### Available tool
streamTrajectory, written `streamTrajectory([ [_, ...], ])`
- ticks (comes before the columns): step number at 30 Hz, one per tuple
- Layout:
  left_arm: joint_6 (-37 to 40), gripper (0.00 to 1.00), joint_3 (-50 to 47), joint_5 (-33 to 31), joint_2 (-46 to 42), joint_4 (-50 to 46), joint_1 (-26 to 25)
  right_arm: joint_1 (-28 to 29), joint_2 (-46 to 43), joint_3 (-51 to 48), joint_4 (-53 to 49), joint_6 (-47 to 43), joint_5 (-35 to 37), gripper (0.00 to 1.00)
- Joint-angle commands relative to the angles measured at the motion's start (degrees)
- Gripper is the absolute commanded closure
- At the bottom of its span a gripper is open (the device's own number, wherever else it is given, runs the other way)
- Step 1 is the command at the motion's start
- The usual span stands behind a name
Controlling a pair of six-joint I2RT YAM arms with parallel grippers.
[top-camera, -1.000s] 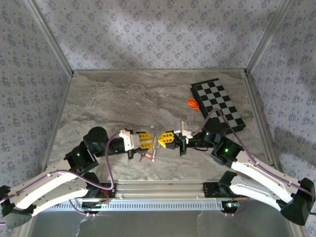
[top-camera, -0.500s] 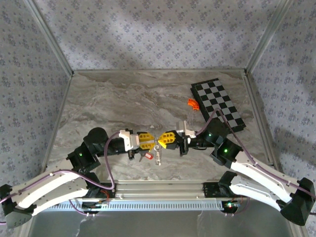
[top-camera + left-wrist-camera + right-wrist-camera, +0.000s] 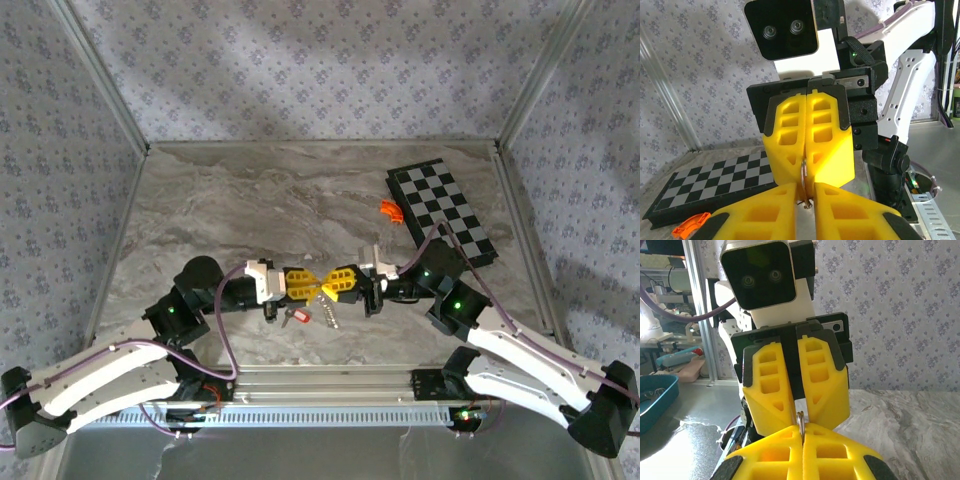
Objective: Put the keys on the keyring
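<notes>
Well above the table's near middle, my two yellow grippers meet tip to tip. My right gripper [image 3: 327, 287] [image 3: 801, 434] is shut on the thin silvery keyring [image 3: 320, 291] [image 3: 800, 420], which stands edge-on. My left gripper [image 3: 312, 286] [image 3: 805, 196] faces it with its jaws a narrow gap apart, and the keyring [image 3: 804, 172] sits in that gap without being pinched. A short chain [image 3: 329, 314] trails below the ring. One of the keys [image 3: 296, 315], with a small red head, lies just under my left gripper.
A black and white chequered board [image 3: 445, 210] [image 3: 705, 175] lies at the back right, with an orange curved piece [image 3: 390, 210] [image 3: 690, 225] at its left edge. Patterned walls close the table on three sides. A blue tray [image 3: 655, 400] stands beyond the near edge.
My left gripper has edged right toward the right one and narrowed its jaws round the ring. The chain has swung from left of the ring to its right. The right gripper has stayed shut.
</notes>
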Motion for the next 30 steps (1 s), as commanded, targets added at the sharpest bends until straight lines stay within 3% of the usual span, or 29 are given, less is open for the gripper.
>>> streamTrajectory([
  [1, -0.8, 0.89, 0.2, 1.2, 0.0, 3.1, -0.4, 0.1, -1.0, 0.0, 2.2, 0.5, -1.2, 1.00],
  [5, -0.7, 1.00, 0.3, 1.1, -0.3, 2.7, -0.4, 0.1, -0.8, -0.1, 2.0, 0.3, -0.8, 1.00],
  [8, 0.7, 1.00, 1.0, 0.0, -0.8, 0.1, -0.4, 0.1, -1.2, 0.5, -1.0, -1.3, 0.6, 1.00],
  [13, 6.7, 1.00, 5.5, -4.0, -0.9, -12.5, -0.4, 2.1, -2.8, 4.7, -16.0, -9.8, 8.7, 0.77],
  [17, 11.1, 1.00, 8.5, -8.4, 0.9, -20.3, -0.4, 5.8, -2.9, 7.2, -23.8, -15.6, 18.1, 0.70],
  [22, 12.8, 1.00, 9.5, -9.6, 3.1, -23.0, -0.4, 10.5, 0.6, 10.7, -31.1, -21.4, 30.4, 0.70],
  [30, 14.7, 1.00, 11.1, -8.9, 2.8, -26.1, -0.4, 12.9, 1.1, 10.7, -31.2, -22.9, 33.4, 0.73],
])
